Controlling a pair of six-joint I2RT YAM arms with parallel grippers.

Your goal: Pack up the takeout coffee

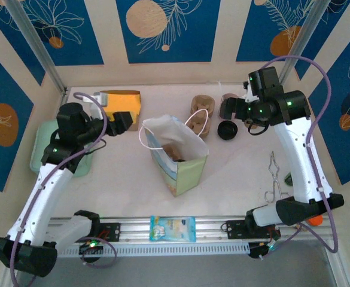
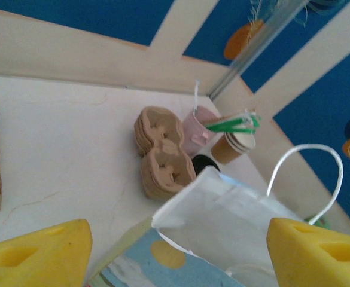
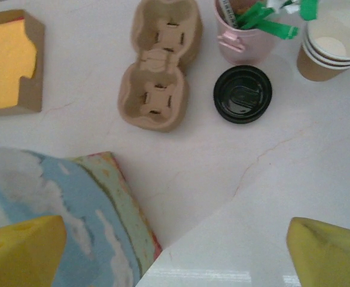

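Note:
A black cup lid lies at the back right of the table. From above, the round black lid [image 3: 243, 94] shows no cup body under it. An upright paper bag [image 1: 183, 164] with white handles stands open at the table's centre, with something brown inside. My right gripper [image 1: 225, 110] hangs open just behind the lid, and its yellow fingertips [image 3: 19, 251] are wide apart with nothing between them. My left gripper [image 1: 128, 121] is open to the left of the bag. The bag's white rim [image 2: 222, 221] lies ahead of its yellow fingers [image 2: 37, 254], untouched. A sliver of the lid [image 2: 203, 162] peeks out behind the bag.
Stacked pulp cup carriers [image 3: 157, 72] lie left of the lid. A pink cup of utensils [image 3: 243, 36] and stacked lidless cups [image 3: 330, 48] stand behind it. A box of yellow napkins [image 1: 124, 107] sits back left, a green tray [image 1: 43, 140] far left, tongs [image 1: 274, 176] right, and a packet [image 1: 172, 228] at the front.

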